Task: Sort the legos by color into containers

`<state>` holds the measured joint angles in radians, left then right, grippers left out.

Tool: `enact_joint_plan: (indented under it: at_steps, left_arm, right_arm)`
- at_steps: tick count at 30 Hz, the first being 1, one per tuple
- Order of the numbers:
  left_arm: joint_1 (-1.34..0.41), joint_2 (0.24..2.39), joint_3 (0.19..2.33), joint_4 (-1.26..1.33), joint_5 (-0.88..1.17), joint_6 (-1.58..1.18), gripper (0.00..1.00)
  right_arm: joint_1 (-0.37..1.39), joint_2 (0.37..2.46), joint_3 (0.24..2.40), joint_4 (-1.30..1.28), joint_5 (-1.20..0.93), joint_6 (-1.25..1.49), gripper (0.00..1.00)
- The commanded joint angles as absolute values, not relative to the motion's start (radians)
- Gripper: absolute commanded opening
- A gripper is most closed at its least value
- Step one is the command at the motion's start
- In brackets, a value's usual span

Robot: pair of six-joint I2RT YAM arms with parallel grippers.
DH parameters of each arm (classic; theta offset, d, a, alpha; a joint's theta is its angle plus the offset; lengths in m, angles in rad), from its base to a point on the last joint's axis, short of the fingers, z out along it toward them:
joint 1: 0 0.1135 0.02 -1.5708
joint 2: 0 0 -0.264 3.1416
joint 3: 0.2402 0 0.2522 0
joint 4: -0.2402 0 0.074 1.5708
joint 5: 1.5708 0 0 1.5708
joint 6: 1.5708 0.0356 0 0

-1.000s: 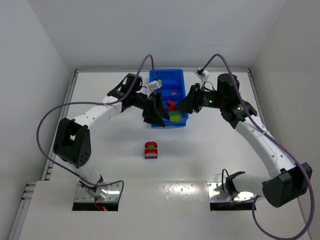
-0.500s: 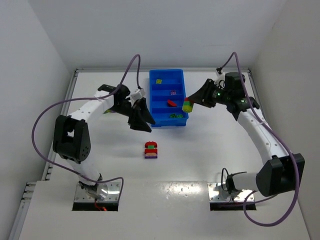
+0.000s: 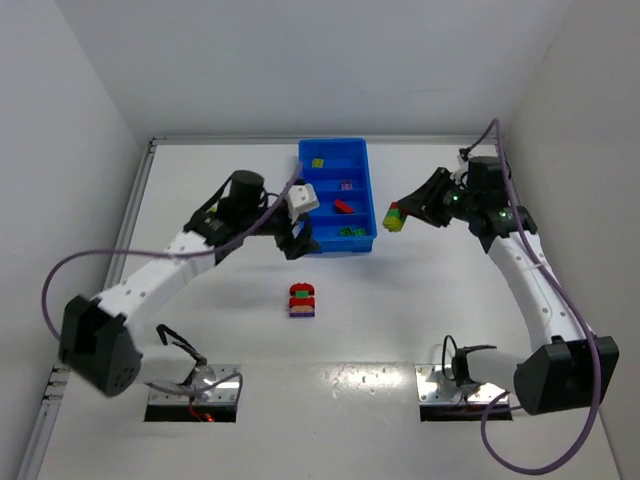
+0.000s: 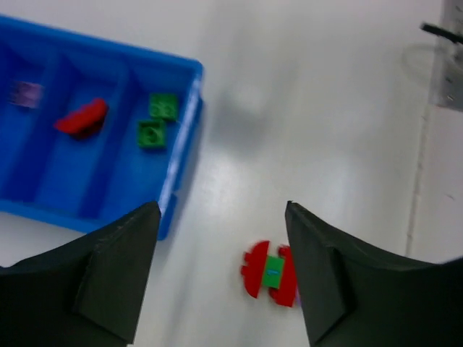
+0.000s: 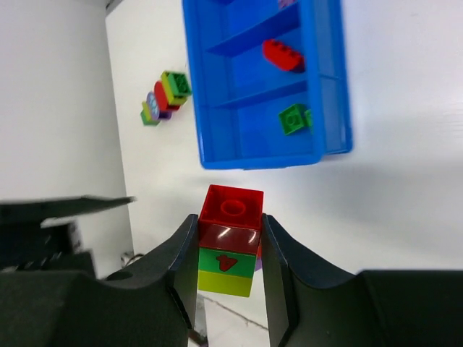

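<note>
The blue tray [image 3: 361, 196] has four compartments holding, far to near, a yellow-green brick [image 3: 318, 162], a purple brick [image 3: 347, 185], a red brick [image 3: 343, 207] and green bricks [image 3: 350, 232]. My right gripper [image 3: 400, 215] is shut on a red, green and yellow-green stack [image 5: 228, 249], held in the air right of the tray. My left gripper [image 3: 299, 240] is open and empty at the tray's near left corner. A red, green and purple cluster [image 3: 302, 300] lies on the table; it shows between the open left fingers in the left wrist view [image 4: 271, 272].
The tray [image 4: 181, 155] sits at upper left in the left wrist view, with red [image 4: 81, 117] and green [image 4: 158, 119] bricks inside. The right wrist view shows the tray [image 5: 329, 87] and the table cluster [image 5: 165, 97]. White walls enclose the table.
My right gripper has carried the stack from over the tray's near end to the right of it. My left arm is still at the tray's near left corner but has changed pose.
</note>
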<state>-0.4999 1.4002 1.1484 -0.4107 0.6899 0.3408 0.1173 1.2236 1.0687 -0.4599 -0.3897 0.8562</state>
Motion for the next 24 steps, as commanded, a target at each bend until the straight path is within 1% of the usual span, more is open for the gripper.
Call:
enact_joint_plan:
  at_steps: [1,2,3,5,10,14,17,18,21,24]
  left_arm:
    - [-0.531,1.163,0.941,0.133,0.503,0.109,0.8]
    - [-0.59,1.108,0.874,0.212,0.503,0.161,0.92]
    - [-0.622,1.032,0.773,0.301,0.503,0.193,0.95]
    - [-0.717,1.014,0.738,0.289,0.514,0.298,1.0]
    - [-0.843,1.014,0.716,0.261,0.493,0.492,1.0]
    - [-0.96,1.061,0.69,0.342,0.364,0.688,1.0]
    - [-1.029,1.15,0.69,0.443,0.227,0.723,0.86]
    - [-1.04,1.173,0.709,0.457,0.212,0.71,0.76]
    - [-1.081,1.256,0.718,0.56,0.144,0.701,0.62]
    - [-1.101,1.324,0.739,0.646,0.086,0.657,0.62]
  right_arm:
    - [0.061,1.187,1.036,-0.488,-0.36,0.879,0.0]
    - [0.046,1.187,1.016,-0.498,-0.36,0.906,0.0]
    - [0.017,1.187,1.005,-0.499,-0.382,0.923,0.0]
    - [-0.018,1.187,0.97,-0.499,-0.431,0.968,0.0]
    - [-0.057,1.224,0.905,-0.512,-0.537,1.066,0.0]
    - [-0.057,1.233,0.884,-0.503,-0.561,1.135,0.0]
    - [-0.057,1.233,0.884,-0.503,-0.577,1.189,0.0]
    - [-0.057,1.233,0.884,-0.503,-0.587,1.199,0.0]
    - [-0.057,1.233,0.894,-0.503,-0.606,1.236,0.0]
    - [-0.048,1.233,0.905,-0.503,-0.615,1.246,0.0]
